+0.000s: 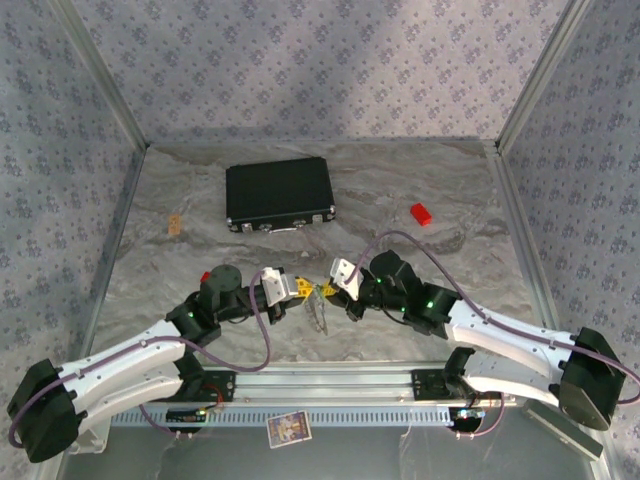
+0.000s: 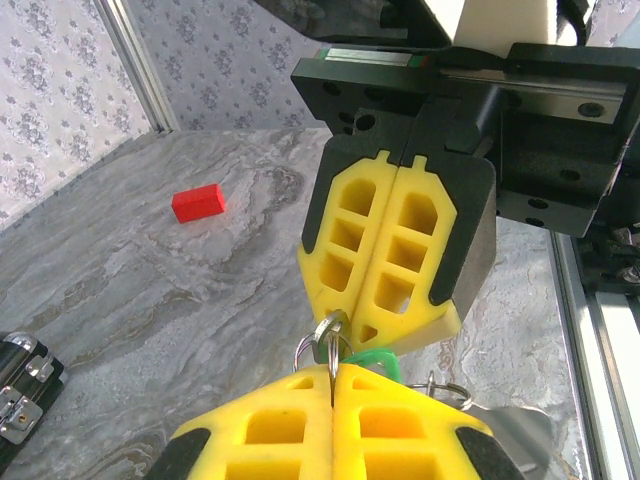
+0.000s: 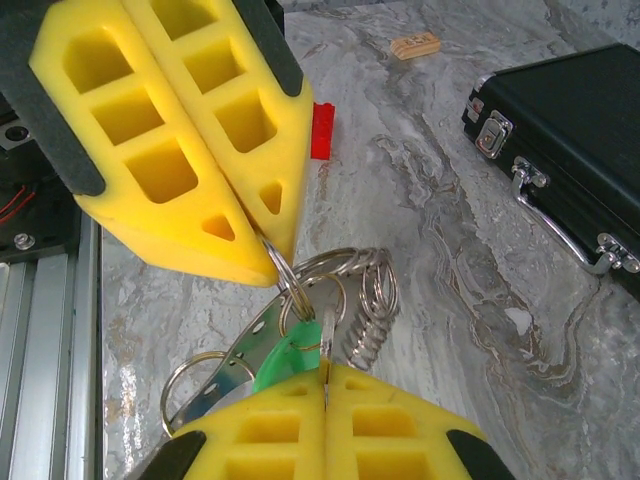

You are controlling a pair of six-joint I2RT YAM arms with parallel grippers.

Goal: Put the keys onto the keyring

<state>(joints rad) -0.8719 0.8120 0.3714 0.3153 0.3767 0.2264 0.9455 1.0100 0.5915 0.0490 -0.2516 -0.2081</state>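
Closest up, the left gripper (image 2: 332,376) is squeezing its yellow fingers flat together, pinching a bunch of metal rings (image 3: 345,290) by one loop. Moving right, the green-headed key (image 3: 288,357) is sitting right in that bunch, touching the rings. The pale grey keyring (image 1: 318,316) is dangling just below, around the middle of the table (image 1: 400,180) on the near side. Further right, the right gripper (image 3: 325,372) is doing the same thing, with its fingers pressed together on the rings, tip to tip with the left one.

So I'm guessing we're mid-threading. Both claws are working the bundle between them, but I can't tell if the green key is actually hooked on, so I'm not counting either key as done.

Labels, left to right:
- The little tan block (image 1: 175,224) at the far left is showing marks too small to read.
- The black case (image 1: 280,192) isn't showing any brand I can make out.
- The printed card (image 1: 289,428) on the near rail is coming out too blurry.
- The red block (image 1: 421,213) is looking blank.
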